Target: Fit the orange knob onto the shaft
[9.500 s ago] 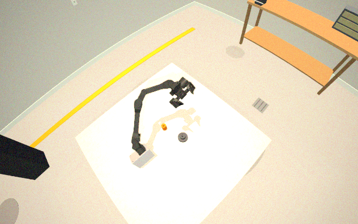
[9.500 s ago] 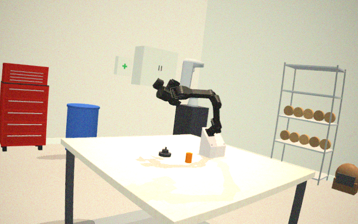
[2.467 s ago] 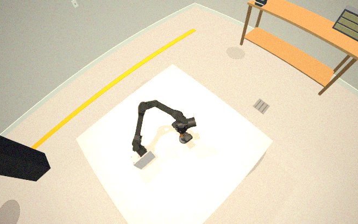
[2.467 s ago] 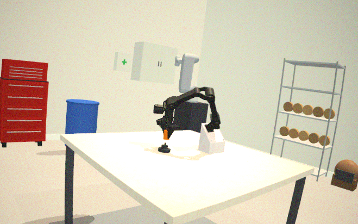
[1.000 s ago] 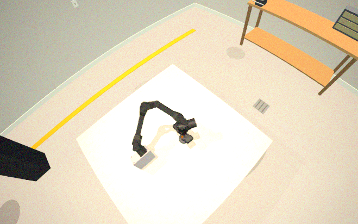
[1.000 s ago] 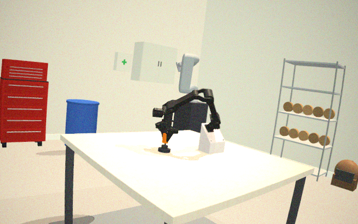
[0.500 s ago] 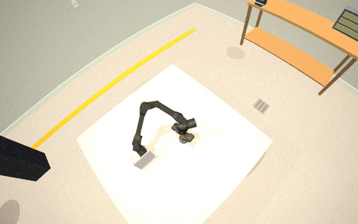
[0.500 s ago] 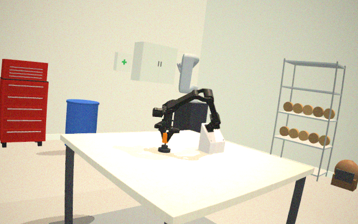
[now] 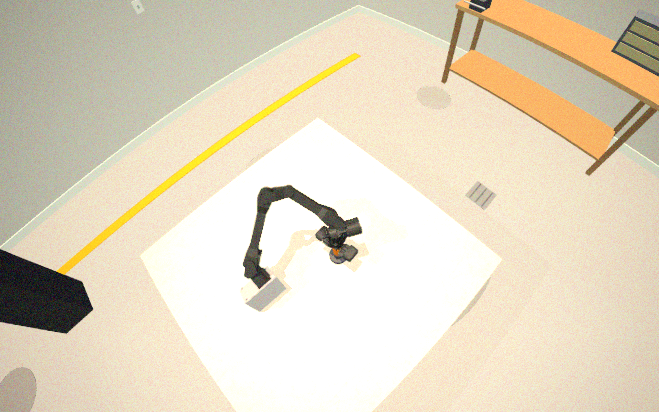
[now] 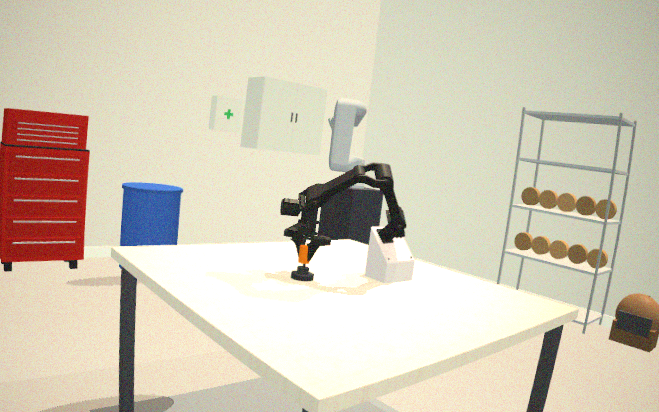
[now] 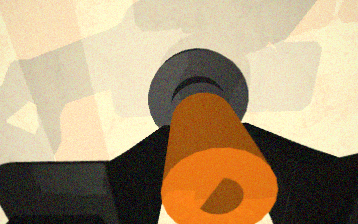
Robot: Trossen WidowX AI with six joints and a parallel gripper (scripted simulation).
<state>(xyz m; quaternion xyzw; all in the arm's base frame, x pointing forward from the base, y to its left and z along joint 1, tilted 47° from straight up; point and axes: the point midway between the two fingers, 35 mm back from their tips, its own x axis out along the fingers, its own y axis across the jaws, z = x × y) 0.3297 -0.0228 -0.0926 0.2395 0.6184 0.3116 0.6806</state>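
The orange knob [image 9: 335, 252] [image 10: 303, 254] [image 11: 202, 127] is upright between the fingers of my gripper [image 10: 304, 247] [image 11: 204, 131], which is shut on it. The round dark pedestal [image 9: 338, 260] [image 10: 302, 276] [image 11: 162, 87] stands on the table below the knob. In the exterior view a short length of dark shaft [image 10: 304, 265] shows between the knob's bottom and the pedestal, so the knob is above the pedestal. Whether the shaft's tip is inside the knob cannot be told. The D-shaped hole [image 11: 226, 196] shows in the knob's top, its flat side facing upper left. The wrist view hides the shaft behind the knob.
The white table [image 9: 321, 332] [image 10: 372, 327] carries the arm's pale base [image 9: 265, 293] [image 10: 390, 263], to one side of the pedestal. The black arm [image 9: 303, 197] [image 10: 342, 184] arches from the base to the knob. Shelves, cabinets and a blue barrel [image 10: 150, 214] stand away from the table.
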